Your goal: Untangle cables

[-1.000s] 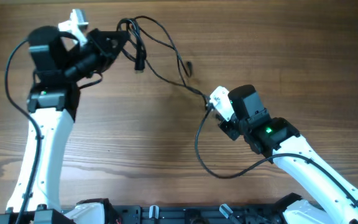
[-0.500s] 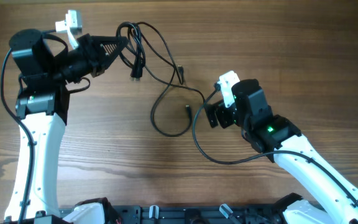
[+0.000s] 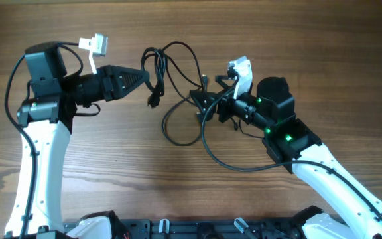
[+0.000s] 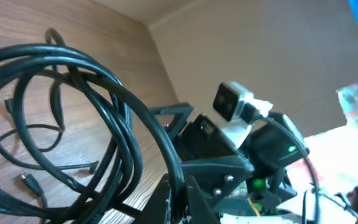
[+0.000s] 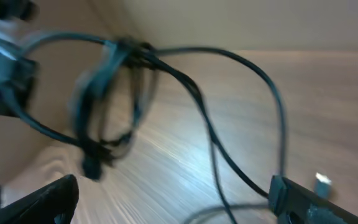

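Several thin black cables (image 3: 171, 66) form a tangle at the table's middle, with one loop (image 3: 178, 136) lying flat on the wood. My left gripper (image 3: 146, 75) points right and is shut on strands at the tangle's left side. In the left wrist view the coils (image 4: 92, 81) arch up from my left gripper (image 4: 179, 202), whose fingers pinch a strand. My right gripper (image 3: 201, 106) points left at the tangle and stands open. In the blurred right wrist view the cables (image 5: 197, 99) hang ahead of my right gripper (image 5: 174, 199), and nothing is clamped between its fingers (image 5: 48, 198).
A loose plug end (image 3: 152, 102) dangles below the left gripper. Another plug tip (image 3: 204, 81) lies just above the right gripper. The right arm's own thicker cable (image 3: 224, 159) curves over the wooden table (image 3: 111, 172). A black rail (image 3: 191, 229) runs along the front edge.
My right gripper has opened, let go of its strand and swung left to face the tangle. The freed cable dropped into a loop. The left arm carried the bundle toward me.
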Motion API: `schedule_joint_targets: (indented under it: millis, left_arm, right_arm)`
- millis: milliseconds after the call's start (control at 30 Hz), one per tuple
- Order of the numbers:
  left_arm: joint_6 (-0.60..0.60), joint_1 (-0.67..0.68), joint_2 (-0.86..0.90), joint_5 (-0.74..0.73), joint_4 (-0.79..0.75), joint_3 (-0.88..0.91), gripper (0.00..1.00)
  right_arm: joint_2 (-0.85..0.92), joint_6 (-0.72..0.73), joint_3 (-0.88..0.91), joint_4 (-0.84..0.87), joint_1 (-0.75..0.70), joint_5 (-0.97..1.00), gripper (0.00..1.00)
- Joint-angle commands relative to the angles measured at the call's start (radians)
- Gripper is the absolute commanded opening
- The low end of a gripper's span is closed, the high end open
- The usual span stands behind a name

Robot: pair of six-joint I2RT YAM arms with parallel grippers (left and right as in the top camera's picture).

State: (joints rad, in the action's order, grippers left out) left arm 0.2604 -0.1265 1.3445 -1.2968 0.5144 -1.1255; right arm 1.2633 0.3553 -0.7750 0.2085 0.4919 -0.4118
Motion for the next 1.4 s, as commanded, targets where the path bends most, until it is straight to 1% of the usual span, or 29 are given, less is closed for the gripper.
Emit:
schedule_joint_targets:
  millis: [0,133,233,400,633,667,700,733,867,900,1133,1167,1267,1367]
  left_arm:
    - [-0.074,0.062,-0.023,-0.038,-0.002,-0.004,0.04]
    - [-0.074,0.139,-0.023,-0.038,-0.014,-0.004,0.04]
    - [-0.074,0.165,-0.023,-0.038,-0.029,-0.004,0.04]
    - [-0.074,0.170,-0.023,-0.038,-0.031,-0.004,0.04]
    - [-0.074,0.171,-0.023,-0.038,-0.031,-0.004,0.04]
    - [-0.074,0.171,-0.023,-0.038,-0.031,-0.004,0.04]
    - [-0.074,0.171,-0.023,-0.038,-0.031,-0.004,0.04]
    - [-0.074,0.171,-0.023,-0.038,-0.031,-0.004,0.04]
    - [-0.074,0.197,-0.023,-0.038,-0.031,-0.004,0.04]
    - [-0.074,0.206,-0.023,-0.037,-0.032,-0.004,0.04]
    - [-0.074,0.248,-0.023,-0.037,-0.050,-0.004,0.04]
    - [-0.074,0.248,-0.023,-0.037,-0.051,-0.004,0.04]
    - [-0.074,0.248,-0.023,-0.037,-0.051,-0.004,0.04]
    - [-0.074,0.248,-0.023,-0.009,-0.050,-0.004,0.04]
  right_arm:
    - [-0.010,0.015,-0.008,0.048,-0.002,-0.084,1.00]
    - [-0.010,0.050,-0.008,0.084,-0.002,-0.087,1.00]
    - [-0.010,0.075,-0.008,0.092,-0.002,-0.084,1.00]
    - [-0.010,0.196,-0.008,0.122,-0.002,-0.084,0.99]
    - [-0.010,0.446,-0.008,0.145,-0.002,-0.085,0.99]
    - [-0.010,0.460,-0.008,0.150,-0.002,-0.093,0.94]
    - [-0.010,0.460,-0.008,0.162,-0.002,-0.113,0.82]
    - [-0.010,0.459,-0.008,0.177,-0.002,-0.136,0.73]
    - [-0.010,0.459,-0.008,0.199,-0.002,-0.159,0.59]
    - [-0.010,0.459,-0.008,0.199,-0.002,-0.163,0.58]
    - [-0.010,0.456,-0.008,0.187,-0.002,-0.173,0.59]
    - [-0.010,0.456,-0.008,0.187,-0.002,-0.174,0.53]
    - [-0.010,0.457,-0.008,0.187,-0.002,-0.173,0.28]
    - [-0.010,0.456,-0.008,0.187,-0.002,-0.173,0.09]
